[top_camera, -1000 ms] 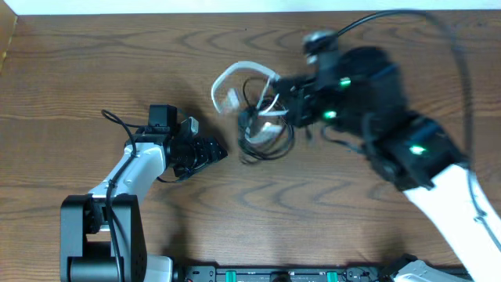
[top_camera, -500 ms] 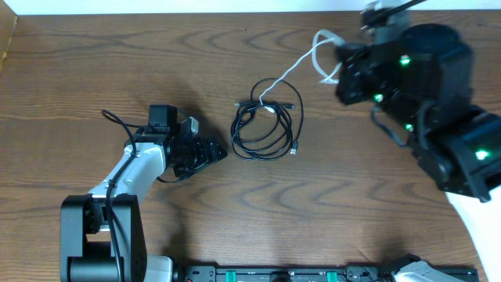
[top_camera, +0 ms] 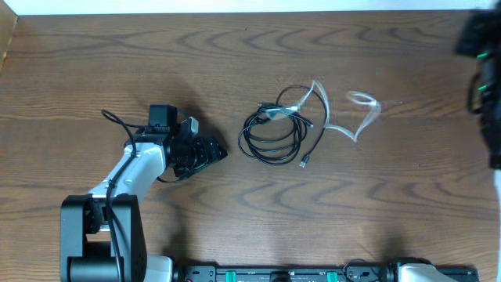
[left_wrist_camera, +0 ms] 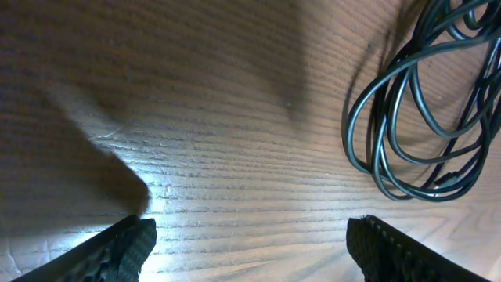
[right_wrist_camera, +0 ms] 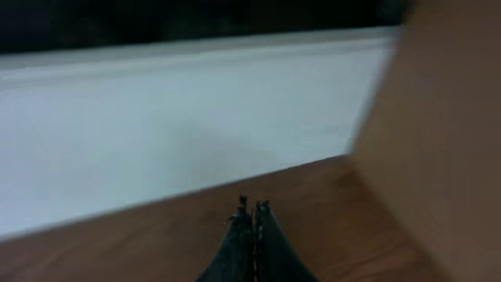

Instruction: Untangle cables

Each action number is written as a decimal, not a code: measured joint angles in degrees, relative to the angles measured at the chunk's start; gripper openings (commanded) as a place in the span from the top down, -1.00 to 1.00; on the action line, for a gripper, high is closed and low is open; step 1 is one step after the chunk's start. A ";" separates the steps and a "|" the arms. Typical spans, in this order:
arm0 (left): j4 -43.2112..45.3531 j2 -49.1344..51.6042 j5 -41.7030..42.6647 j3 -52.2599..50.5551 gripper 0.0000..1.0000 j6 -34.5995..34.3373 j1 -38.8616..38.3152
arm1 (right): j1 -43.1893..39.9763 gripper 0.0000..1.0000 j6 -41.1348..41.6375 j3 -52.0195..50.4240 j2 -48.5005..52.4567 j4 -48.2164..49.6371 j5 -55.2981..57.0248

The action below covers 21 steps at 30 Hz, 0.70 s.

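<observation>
Black cord coil [top_camera: 274,135] lies mid-surface [top_camera: 117,63], just right of the nearer left arm's [top_camera: 145,166] wide, empty jaws; white cord [top_camera: 362,100] stretches rightward toward the right arm [top_camera: 487,86], whose jaws are shut.

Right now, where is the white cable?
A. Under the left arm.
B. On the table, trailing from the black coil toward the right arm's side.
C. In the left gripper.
B: the white cable lies on the table, overlapping the black coil at its upper right edge and trailing rightward, well clear of the left gripper.
</observation>
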 measured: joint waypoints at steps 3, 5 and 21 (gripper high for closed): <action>0.02 0.00 0.00 0.00 -0.70 0.02 0.00 | -6.69 0.98 -0.83 0.02 0.11 2.67 -4.22; 0.02 0.00 0.02 0.00 -0.69 0.00 0.00 | -9.49 0.98 -1.25 0.04 0.11 3.13 -7.23; 0.02 0.00 0.00 0.00 -0.70 0.00 0.00 | -9.01 -0.73 11.34 0.72 11.87 -27.89 -39.17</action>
